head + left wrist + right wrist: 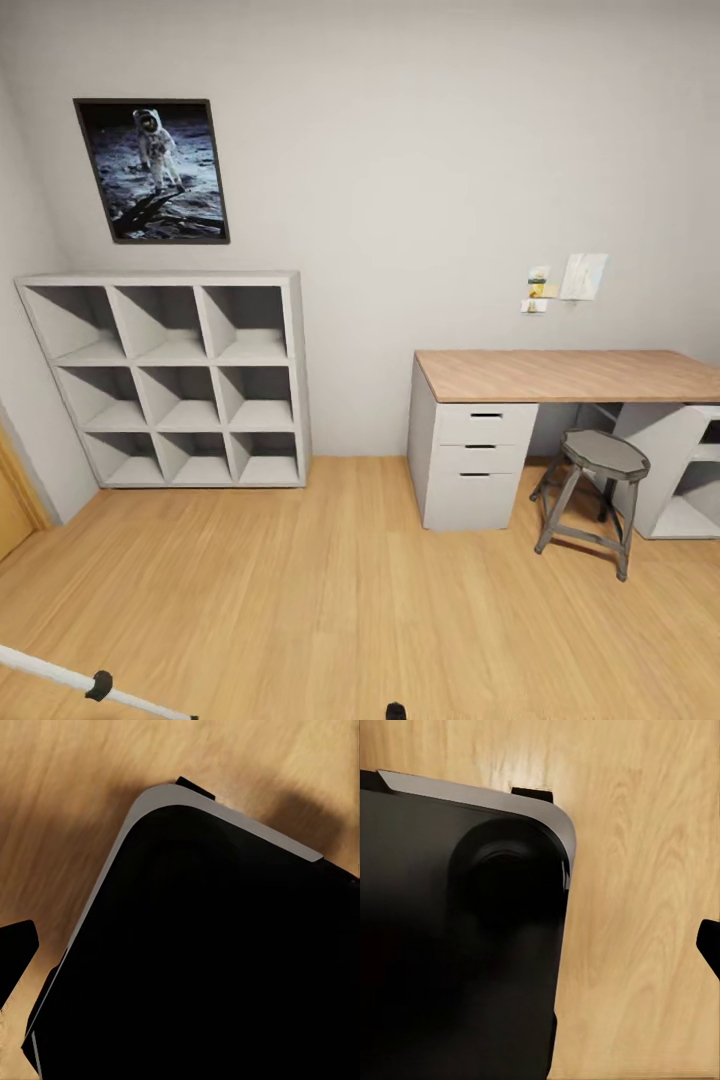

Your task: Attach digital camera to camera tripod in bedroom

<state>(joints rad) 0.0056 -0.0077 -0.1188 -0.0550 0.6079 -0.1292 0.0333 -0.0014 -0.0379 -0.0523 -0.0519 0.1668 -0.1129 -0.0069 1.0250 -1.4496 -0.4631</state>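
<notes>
Scanning bedroom: tripod leg (60,678) at lower left, turn slowly toward it; my grippers' state unclear.

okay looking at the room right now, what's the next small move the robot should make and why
Probably tilt or turn the head down and left. The camera tripod shows just one silver leg with a black joint crossing the lower left corner, above the wood floor, and the cube shelf and desk hold no camera.
</notes>
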